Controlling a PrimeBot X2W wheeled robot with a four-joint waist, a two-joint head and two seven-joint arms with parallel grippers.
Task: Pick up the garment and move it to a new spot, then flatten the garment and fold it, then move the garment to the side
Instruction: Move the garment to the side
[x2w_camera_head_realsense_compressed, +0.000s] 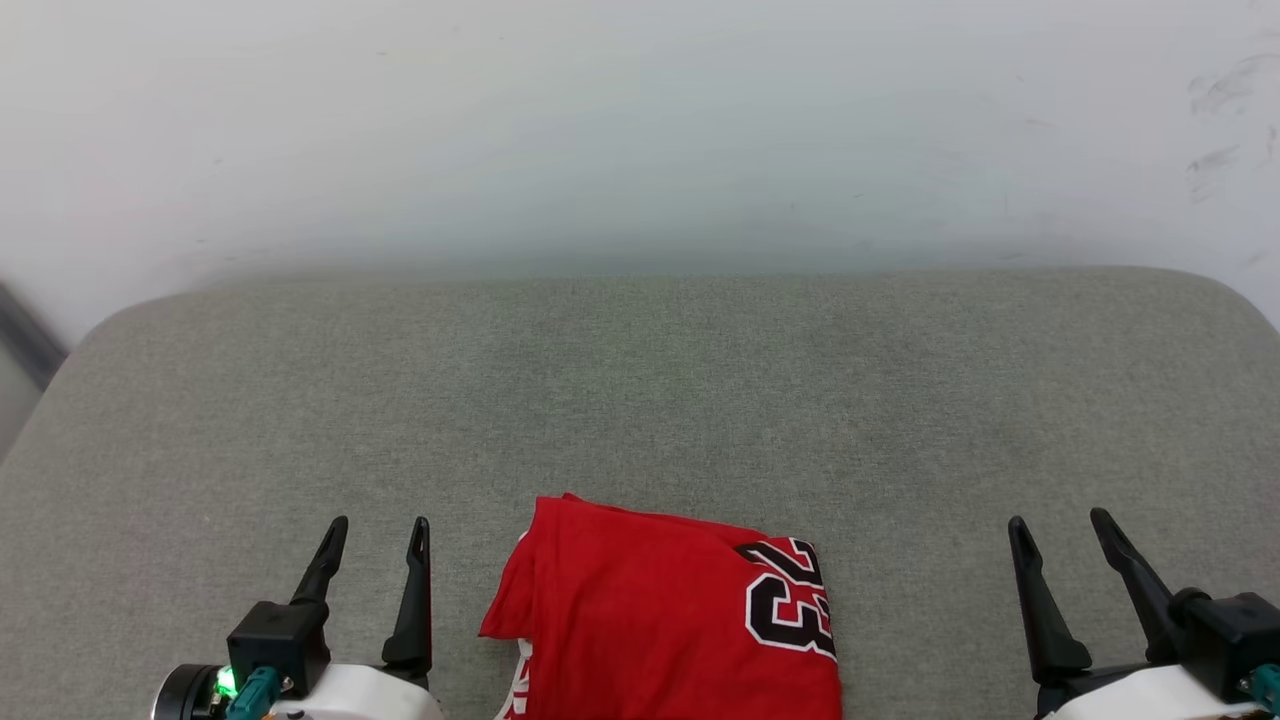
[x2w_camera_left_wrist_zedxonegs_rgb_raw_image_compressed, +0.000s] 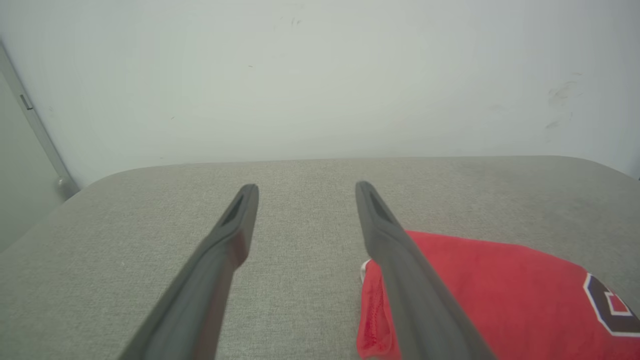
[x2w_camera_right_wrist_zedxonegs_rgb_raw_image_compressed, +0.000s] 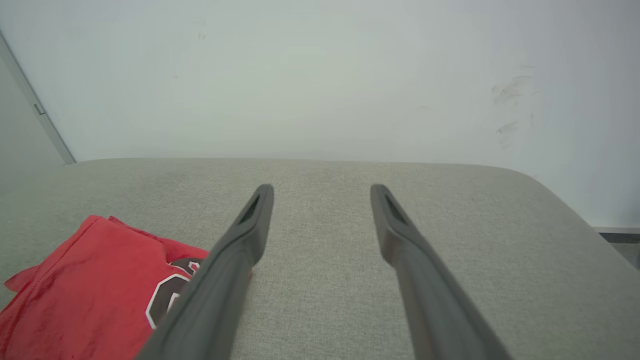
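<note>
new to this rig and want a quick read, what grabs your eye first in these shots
The red garment stands out most: a compact folded bundle with a black, white-outlined "23", lying at the near edge of the grey padded surface. On either side of it the left gripper and right gripper are open and empty, and neither touches the cloth. Behind is a plain pale wall with a few scuffs.

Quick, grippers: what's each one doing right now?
Left gripper: open, holding nothing.
Right gripper: open, holding nothing.
</note>
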